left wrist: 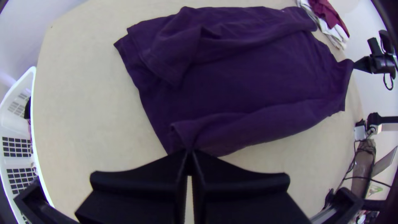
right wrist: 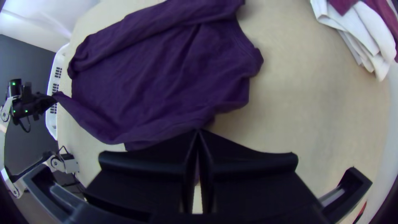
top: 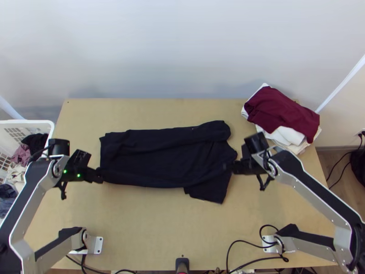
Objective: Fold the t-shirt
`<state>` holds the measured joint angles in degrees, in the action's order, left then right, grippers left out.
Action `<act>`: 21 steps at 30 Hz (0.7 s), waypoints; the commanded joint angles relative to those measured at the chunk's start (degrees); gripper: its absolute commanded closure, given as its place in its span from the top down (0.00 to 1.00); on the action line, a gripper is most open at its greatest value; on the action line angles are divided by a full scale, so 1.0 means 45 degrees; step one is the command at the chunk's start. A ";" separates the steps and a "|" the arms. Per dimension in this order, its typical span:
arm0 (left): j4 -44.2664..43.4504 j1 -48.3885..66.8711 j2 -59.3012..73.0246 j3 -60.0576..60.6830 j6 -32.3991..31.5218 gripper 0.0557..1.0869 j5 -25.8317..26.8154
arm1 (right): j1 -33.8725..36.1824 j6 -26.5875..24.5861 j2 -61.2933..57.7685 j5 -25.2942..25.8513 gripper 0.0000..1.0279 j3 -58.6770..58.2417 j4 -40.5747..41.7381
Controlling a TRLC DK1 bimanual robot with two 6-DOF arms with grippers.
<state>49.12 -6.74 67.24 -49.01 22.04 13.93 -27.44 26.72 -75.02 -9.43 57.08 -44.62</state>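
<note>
Nearest bench (top: 150, 228) front, a loose flap (top: 210, 192) juts out; beyond, L gripper (left wrist: 190, 153) and R gripper (right wrist: 197, 132), both closed, pinch opp. ends of nr fold (left wrist: 265, 124) on t-shirt (top: 169, 155). It lies mid-bench, part-folded, w/ far strip (right wrist: 157, 25) turned in. Judged light, soft, apt to sag mid-span: best held by fold's corners, taut.

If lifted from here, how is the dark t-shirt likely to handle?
The dark t-shirt would probably hang floppy, given its soft wrinkles. Its loosely folded long edges might fall open, since nothing visible fastens them.
</note>
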 commanded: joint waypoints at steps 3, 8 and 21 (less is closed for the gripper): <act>-0.0838 -0.0005 0.1405 -0.1178 -0.0953 0.04 0.0029 | 0.0317 -0.0293 -0.1414 0.0045 0.03 0.1515 0.0306; -0.1366 -0.0220 0.3084 -0.2721 -0.1734 0.04 0.0029 | 0.0688 -0.0703 -0.3074 0.0045 0.03 0.3019 0.0834; -0.1444 -0.0455 0.6502 -0.6588 -0.2633 0.04 -0.0167 | 0.1625 -0.0938 -0.7742 0.0123 0.03 0.8234 0.0912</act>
<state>42.85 -7.94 93.91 -75.26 11.70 13.72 -20.78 23.46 -106.34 -9.41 89.45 -40.71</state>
